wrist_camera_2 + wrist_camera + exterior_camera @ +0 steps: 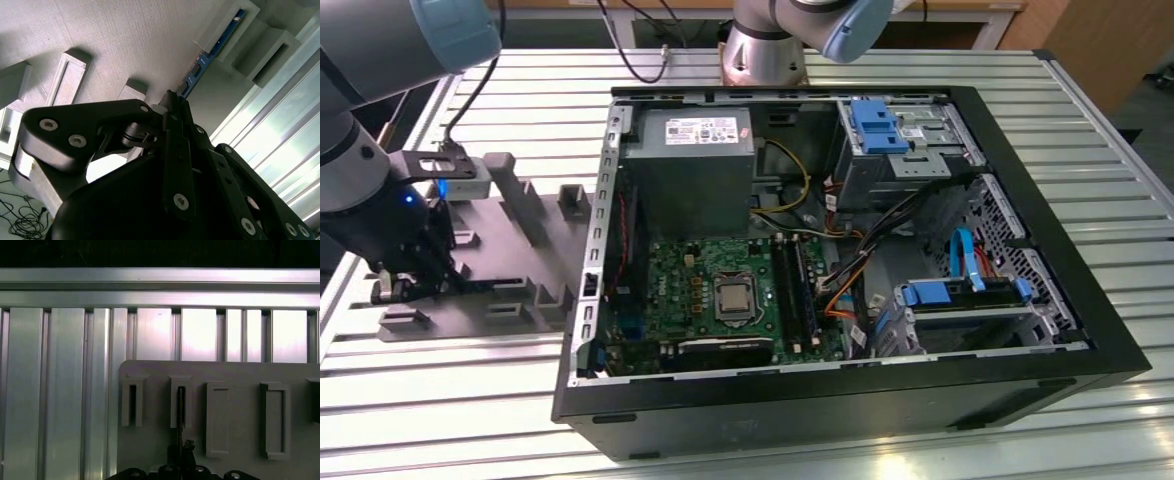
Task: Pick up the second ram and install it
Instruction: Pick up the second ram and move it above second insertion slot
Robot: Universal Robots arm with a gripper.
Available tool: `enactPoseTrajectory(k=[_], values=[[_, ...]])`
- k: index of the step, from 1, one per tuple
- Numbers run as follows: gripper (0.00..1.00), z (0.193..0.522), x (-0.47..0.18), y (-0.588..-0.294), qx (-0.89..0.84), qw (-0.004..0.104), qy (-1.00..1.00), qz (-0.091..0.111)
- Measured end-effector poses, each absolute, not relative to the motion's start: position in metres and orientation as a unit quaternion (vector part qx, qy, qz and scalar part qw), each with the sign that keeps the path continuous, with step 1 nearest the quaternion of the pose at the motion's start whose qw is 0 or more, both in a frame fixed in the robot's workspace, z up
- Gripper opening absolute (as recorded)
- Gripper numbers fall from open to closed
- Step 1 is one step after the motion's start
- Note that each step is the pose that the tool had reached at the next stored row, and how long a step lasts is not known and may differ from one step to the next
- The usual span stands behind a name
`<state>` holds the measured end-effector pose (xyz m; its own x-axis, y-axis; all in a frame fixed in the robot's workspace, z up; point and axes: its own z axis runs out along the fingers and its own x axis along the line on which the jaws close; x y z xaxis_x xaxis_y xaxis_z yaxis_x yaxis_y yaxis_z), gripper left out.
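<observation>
Second ram (pixel 212 50) is standing on edge in a narrow slot of the grey holder tray (pixel 115 35), showing in the second wrist view as a thin bluish strip running away from the fingers. In the first wrist view it is appearing as a dark line (pixel 180 402) inside one raised slot, with a like slot just beside it and two wider pockets further along the tray (pixel 240 372). The gripper (pixel 172 102) is gripping the near end of the stick, its jaws drawn together with the board between them, and the slot's raised walls are flanking the stick on both sides. In the exterior view the gripper (pixel 403 285) is hanging low over the tray (pixel 520 240) at the exterior view's left, well apart from the open computer case (pixel 1067 335), whose side wall is standing between the tray and the motherboard (pixel 674 275). On that board the long black memory slots (pixel 790 290) are running beside the processor socket (pixel 736 300), with orange cables (pixel 843 290) crossing just beside them toward the exterior view's right. A grey power supply (pixel 694 165) and blue drive brackets (pixel 874 125) are sitting at the case's far end. Everything is resting on a slatted aluminium table (pixel 454 420), with wooden furniture (pixel 1087 45) showing behind.
</observation>
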<state>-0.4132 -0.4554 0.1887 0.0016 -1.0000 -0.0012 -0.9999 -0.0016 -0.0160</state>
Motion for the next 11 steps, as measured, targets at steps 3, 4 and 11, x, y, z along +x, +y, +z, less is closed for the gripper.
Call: enactPoseTrajectory(k=[3, 4, 11], values=[[0.14, 0.1902, -0.4132, -0.4554, -0.708, 0.006, 0.707, -0.005], [0.14, 0.1909, -0.4132, -0.4554, -0.708, 0.006, 0.707, -0.005], [0.14, 0.1975, -0.4132, -0.4554, -0.708, 0.006, 0.707, -0.005]])
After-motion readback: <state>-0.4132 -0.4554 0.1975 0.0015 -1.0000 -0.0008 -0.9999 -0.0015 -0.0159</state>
